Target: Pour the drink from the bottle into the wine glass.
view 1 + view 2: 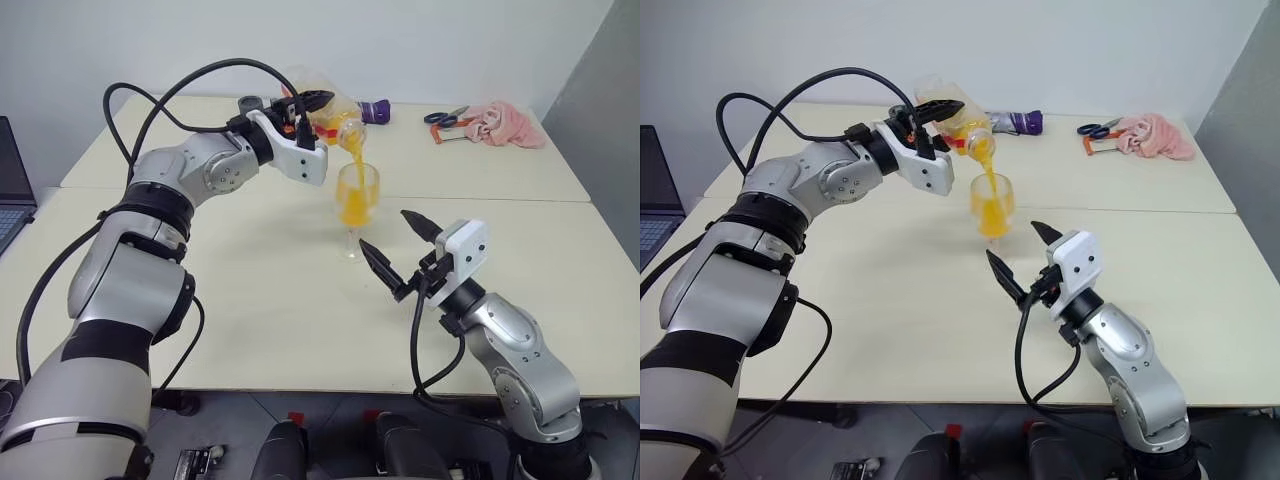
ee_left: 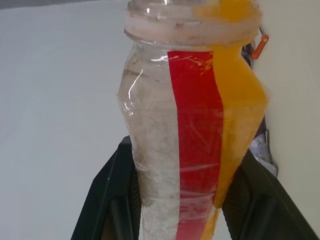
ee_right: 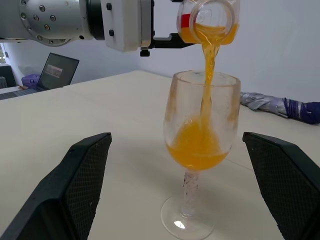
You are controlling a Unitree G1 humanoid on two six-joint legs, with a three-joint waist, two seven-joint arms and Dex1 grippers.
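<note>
- Orange drink point(image 3: 208, 65) streams from the tilted bottle point(image 1: 335, 117) into the wine glass point(image 1: 357, 205), standing mid-tabletop point(image 1: 250, 300).
- Left gripper point(image 1: 312, 101) clenches the bottle above the glass.
- Right gripper point(image 1: 398, 245) hovers released on the near side of the glass, at about bowl height.
- Folded umbrella point(image 1: 1018, 122), scissors point(image 1: 443, 116) and pink cloth point(image 1: 505, 124) lie near the far edge.

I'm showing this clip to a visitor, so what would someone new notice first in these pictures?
Most striking is the drink, an orange stream falling from the tilted bottle that the left end effector holds above the wine glass mid-table. Next is the right end effector, its black fingers spread wide on the near side of the glass without touching it. At the far edge lie a folded umbrella, scissors and a pink cloth.
</note>
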